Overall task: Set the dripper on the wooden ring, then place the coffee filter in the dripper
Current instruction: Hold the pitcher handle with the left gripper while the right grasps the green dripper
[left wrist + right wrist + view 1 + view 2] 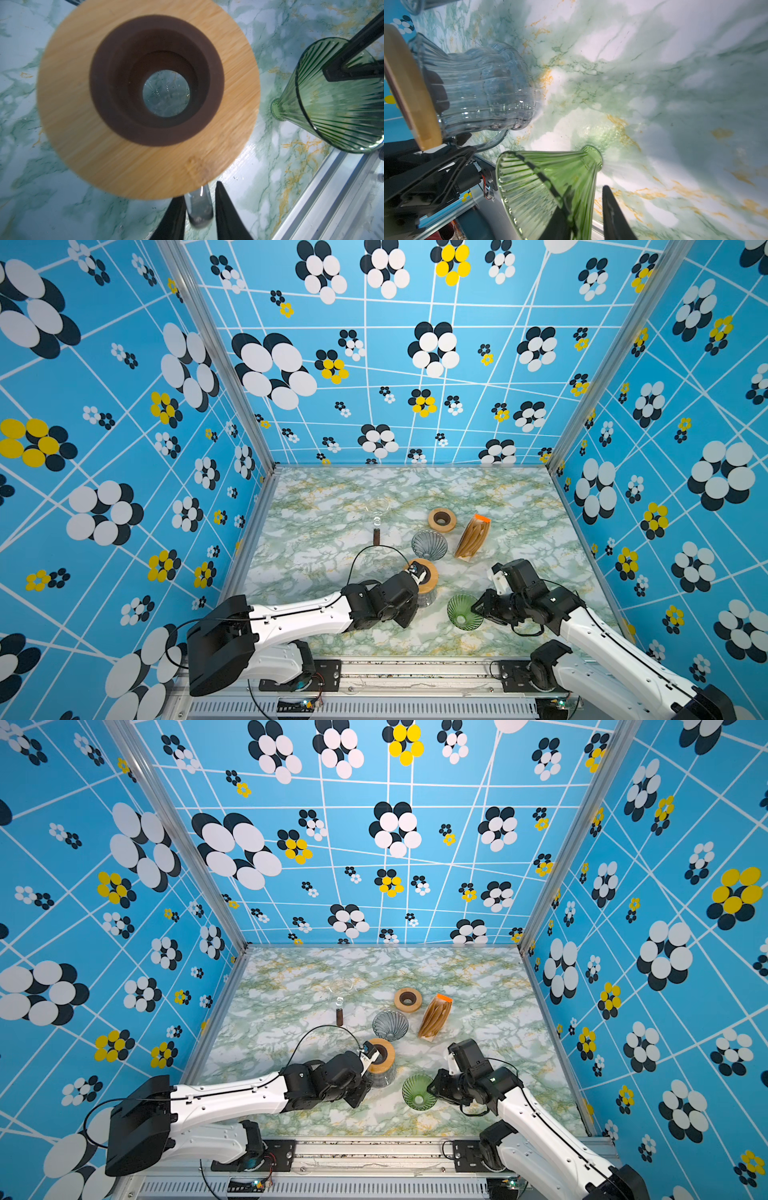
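The green ribbed glass dripper (pixel 463 611) stands upright near the table's front, narrow neck (pixel 592 154) toward the marble. My right gripper (pixel 583 199) straddles its wall, one finger inside the cone and one outside, with a thin gap showing beside the outer finger. The coffee filters are a brown stack in a clear pouch with an orange clip (pixel 473 537), standing further back and untouched. My left gripper (pixel 199 191) is shut on the handle (pixel 199 209) of a clear ribbed carafe (pixel 483 89) topped by a wooden ring (pixel 104 145).
A grey glass dripper (pixel 429 544) and a second wooden ring (pixel 441 519) sit behind the carafe. A clear glass piece with a brown stem (pixel 377 531) lies at the middle left. The metal front rail (pixel 332 197) runs close to the green dripper.
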### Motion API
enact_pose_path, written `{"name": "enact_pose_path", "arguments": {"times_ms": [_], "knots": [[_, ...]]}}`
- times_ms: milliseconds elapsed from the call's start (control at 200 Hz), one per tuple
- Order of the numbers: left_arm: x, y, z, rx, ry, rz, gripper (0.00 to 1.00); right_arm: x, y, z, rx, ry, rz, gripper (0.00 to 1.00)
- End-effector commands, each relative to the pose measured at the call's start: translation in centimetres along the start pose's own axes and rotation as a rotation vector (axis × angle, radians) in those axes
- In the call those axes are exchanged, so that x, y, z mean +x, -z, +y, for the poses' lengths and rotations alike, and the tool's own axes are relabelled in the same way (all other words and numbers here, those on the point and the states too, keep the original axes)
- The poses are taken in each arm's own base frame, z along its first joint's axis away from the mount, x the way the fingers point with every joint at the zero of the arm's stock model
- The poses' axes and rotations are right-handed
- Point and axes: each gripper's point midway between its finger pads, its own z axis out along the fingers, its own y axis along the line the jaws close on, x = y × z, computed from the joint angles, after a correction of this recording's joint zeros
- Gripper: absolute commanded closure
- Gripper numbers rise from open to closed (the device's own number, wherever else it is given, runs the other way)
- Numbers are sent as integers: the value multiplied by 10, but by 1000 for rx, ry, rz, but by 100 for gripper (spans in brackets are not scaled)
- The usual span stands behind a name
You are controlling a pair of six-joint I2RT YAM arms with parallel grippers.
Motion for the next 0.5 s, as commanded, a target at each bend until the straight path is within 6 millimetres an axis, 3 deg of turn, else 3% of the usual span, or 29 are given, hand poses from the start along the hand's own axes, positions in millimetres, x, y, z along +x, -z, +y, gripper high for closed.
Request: {"name": "enact_pose_path", "arguments": {"times_ms": [0,495], "knots": [[-10,2,-6,10,-9,-29,73,4,-5,-7,25,5,12,74],[-10,1,-6,4,-8,-24,74,2,-6,-6,31,16,8,84]]}}
